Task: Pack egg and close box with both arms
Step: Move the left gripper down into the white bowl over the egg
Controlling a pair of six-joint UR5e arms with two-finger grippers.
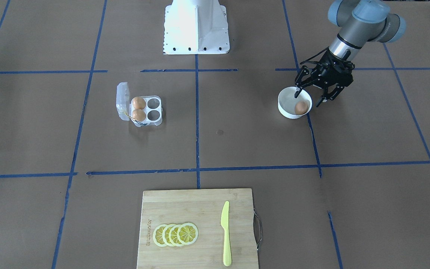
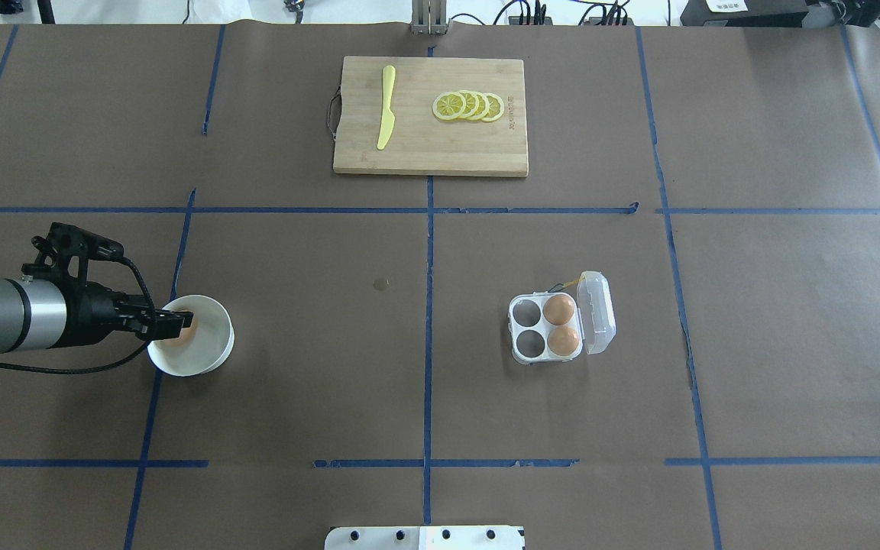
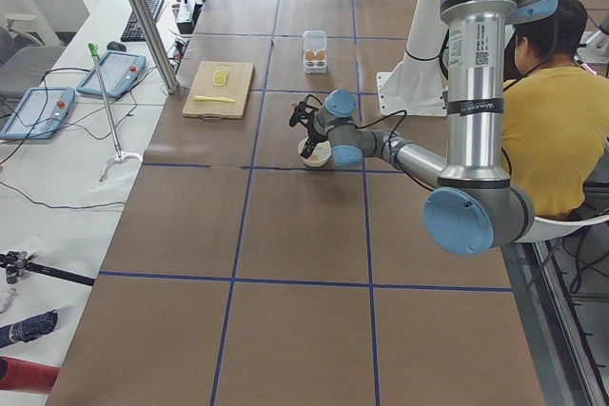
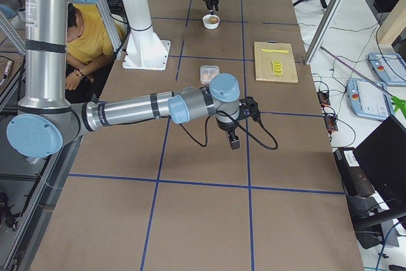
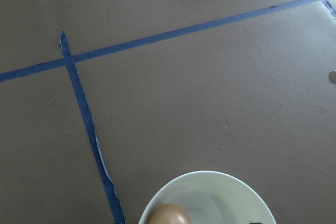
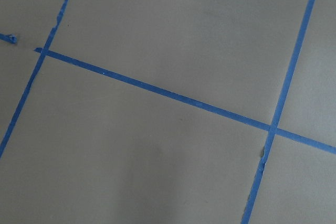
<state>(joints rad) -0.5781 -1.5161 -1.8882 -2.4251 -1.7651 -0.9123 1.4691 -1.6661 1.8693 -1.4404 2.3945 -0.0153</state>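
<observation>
Pick-up stage. The egg (image 1: 301, 108) you are to pack lies in the white bowl (image 1: 284, 109), toward the table's (image 1: 368, 142) end on the robot's left; the left gripper (image 1: 308, 99) hangs over the bowl with its jaws spread, one fingertip (image 1: 297, 93) over the bowl's inside and the other by its rim, so nothing is pinched; the spread lets it drop to either side of the egg. The box (image 1: 146, 109) sits well apart, beyond the table's midline toward the robot's right, its clear lid (image 1: 122, 101) folded back on the hinge so the cells are reachable from above; two eggs (image 1: 138, 103) fill the cells next to the lid; the two empty cells (image 1: 152, 103) are, you may judge, where this egg goes. The right gripper (image 4: 233, 139) shows only in a side view, high over the table; whether its jaws are spread or pressed together you cannot tell; it appears parked aside, kept for closing the lid.
</observation>
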